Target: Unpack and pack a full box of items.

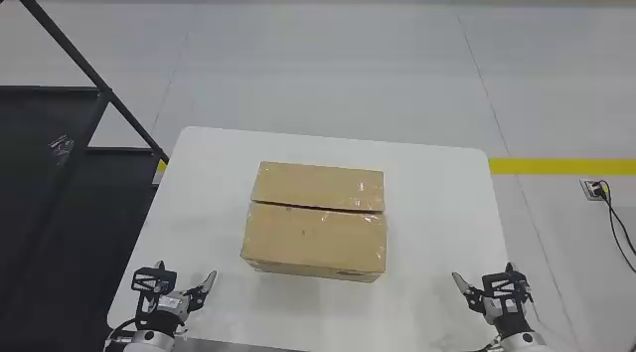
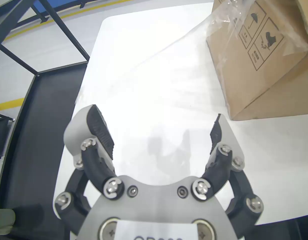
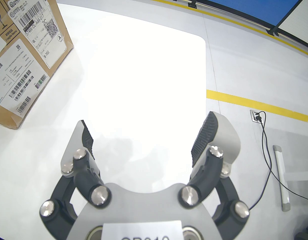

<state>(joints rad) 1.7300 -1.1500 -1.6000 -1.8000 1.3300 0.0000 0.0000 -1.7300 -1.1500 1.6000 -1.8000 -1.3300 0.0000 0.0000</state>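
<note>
At the lower left of the top view, the left gripper [image 1: 179,284] hangs over the table [image 1: 199,183], its jaws spread wide and holding nothing. The cardboard box [image 1: 314,221] sits mid-frame, its flaps slightly ajar under loose clear tape [image 1: 343,193]. It looks stiff-walled and is probably heavy while full, and the tape looks slick. The flap seam seems the place to start opening. At the lower right, the right gripper [image 1: 490,286] is equally wide open and empty, well apart from the box.
</note>
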